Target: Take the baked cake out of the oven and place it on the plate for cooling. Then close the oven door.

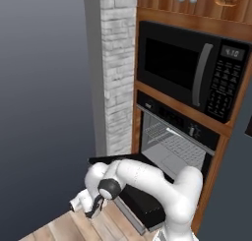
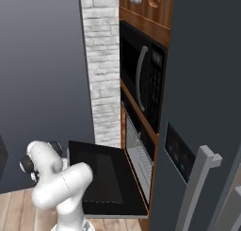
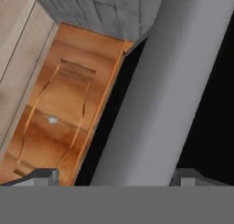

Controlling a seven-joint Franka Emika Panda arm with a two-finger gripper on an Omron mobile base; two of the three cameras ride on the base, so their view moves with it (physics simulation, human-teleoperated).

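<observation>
The oven (image 1: pixel 173 147) sits under the microwave with its wire racks showing. The oven door (image 1: pixel 143 206) hangs open, lying flat like a black shelf (image 2: pixel 101 177). My gripper (image 1: pixel 92 209) is low at the door's outer edge, left of the arm's elbow. In the hand view my gripper (image 3: pixel 118 177) is open, and the door's grey bar handle (image 3: pixel 164 90) runs between the two fingertips (image 3: pixel 43 176). I can make out neither the cake nor the plate; the racks that show look bare.
The black microwave (image 1: pixel 182 68) with a vertical handle is above the oven. A white brick pillar (image 1: pixel 118 73) stands to the left. A tall dark appliance with a grey handle (image 2: pixel 203 178) is on the right. A brown cabinet door (image 3: pixel 59 122) and wooden floor (image 1: pixel 64 227) lie below.
</observation>
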